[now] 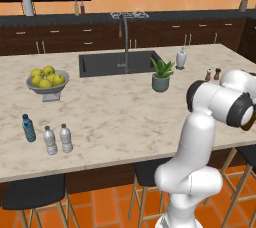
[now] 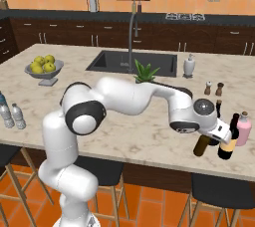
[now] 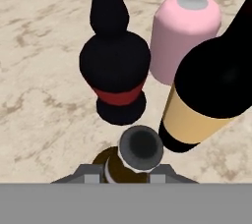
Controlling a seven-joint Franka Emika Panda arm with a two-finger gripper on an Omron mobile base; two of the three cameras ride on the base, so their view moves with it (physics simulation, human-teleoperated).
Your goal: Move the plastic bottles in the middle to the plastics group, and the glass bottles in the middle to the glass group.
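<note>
Gripping the slim brown bottle (image 3: 129,166) by its neck, tilted, the gripper (image 3: 129,171) holds it just before the red-banded bottle (image 3: 115,70), beside the wine bottle (image 3: 206,100).

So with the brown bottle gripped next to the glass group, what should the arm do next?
Probably lower it straight down and release. The gripper is shut on the brown bottle, which hangs tilted beside the red-banded bottle and black wine bottle, leaving little room sideways.

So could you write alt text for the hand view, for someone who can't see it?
Looking down, the gripper is shut on a brown bottle, close beside a red-banded dark bottle, a yellow-labelled black wine bottle and a pink bottle on a marble counter.
</note>
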